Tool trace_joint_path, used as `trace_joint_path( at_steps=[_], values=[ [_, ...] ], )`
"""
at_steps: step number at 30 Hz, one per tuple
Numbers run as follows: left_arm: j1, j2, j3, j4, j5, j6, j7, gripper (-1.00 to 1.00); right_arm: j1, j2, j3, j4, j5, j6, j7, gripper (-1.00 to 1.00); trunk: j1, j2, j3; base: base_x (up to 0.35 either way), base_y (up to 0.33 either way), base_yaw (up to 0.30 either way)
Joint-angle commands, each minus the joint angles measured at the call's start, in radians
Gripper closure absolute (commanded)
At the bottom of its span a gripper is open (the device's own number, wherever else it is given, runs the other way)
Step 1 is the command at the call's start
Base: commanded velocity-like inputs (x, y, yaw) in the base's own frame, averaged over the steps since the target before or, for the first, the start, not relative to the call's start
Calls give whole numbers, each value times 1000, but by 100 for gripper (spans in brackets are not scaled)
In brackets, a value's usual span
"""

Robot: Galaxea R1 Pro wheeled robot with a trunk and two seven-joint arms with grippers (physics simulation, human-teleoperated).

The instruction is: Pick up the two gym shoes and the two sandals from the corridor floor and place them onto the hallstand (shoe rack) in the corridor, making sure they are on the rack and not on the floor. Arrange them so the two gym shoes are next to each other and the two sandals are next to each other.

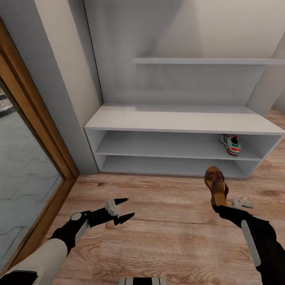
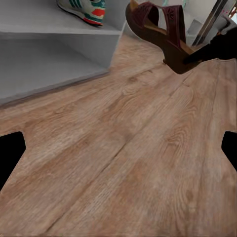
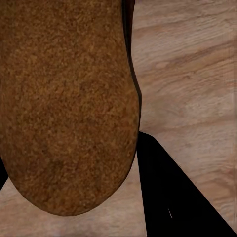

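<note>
No brand mark or writing can be read on anything here; the gym shoe [image 1: 231,144] shows only its green stripes and red-orange patches. It lies at the right end of the upper of the two open shelves of the hallstand [image 1: 174,118], partly tucked under the bench top, and in the left wrist view it [image 2: 84,10] is cut off by the picture's edge. The right gripper [image 1: 221,206] grasps a dark brown sandal [image 1: 216,185] at its heel end and holds it clear of the corridor floor [image 1: 166,221], toe toward the rack, in front of the right end of the lower shelf; the fingers themselves are largely hidden behind the sandal. Up close, the right wrist view shows the sandal's tan insole [image 3: 64,103] with one dark finger [image 3: 173,197] beside it. From the left wrist the sandal [image 2: 163,34] hangs tilted above the planks, straps visible. The left gripper [image 1: 120,209] hovers over bare floor with its fingers spread apart, holding nothing. A wood-framed glass door [image 1: 27,166] is cut off at the left.
</note>
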Motion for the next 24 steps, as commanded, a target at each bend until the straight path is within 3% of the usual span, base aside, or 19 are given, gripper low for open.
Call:
trace_joint_path(
  at_steps=[1,4,6,10,12,16,24],
  values=[
    [0,8,-7,1,9,-3,-1,-100,-1,1,1,-1,-9,6,-2,100,0,0,-1,0,0,49],
    [0,17,-8,1,9,-4,-2,-100,-1,2,17,0,-11,6,-2,100,0,0,-2,0,0,164],
    [-1,20,-9,0,9,-4,-3,-100,-1,4,50,0,-12,6,-2,100,0,0,-2,0,0,235],
    [-1,22,-9,0,9,-4,-3,-100,-1,6,190,3,-13,6,-2,100,0,0,-5,0,0,268],
    [0,22,-9,0,9,-4,-3,-100,-1,6,230,5,-13,6,-2,100,0,0,-6,0,0,281],
    [-1,23,-8,0,9,-4,-5,-100,-1,6,255,6,-12,6,-3,100,0,0,-9,0,0,284],
    [0,21,-10,0,9,-4,-6,-100,-1,6,260,7,-12,6,-3,100,0,0,-15,0,0,280]
  ],
)
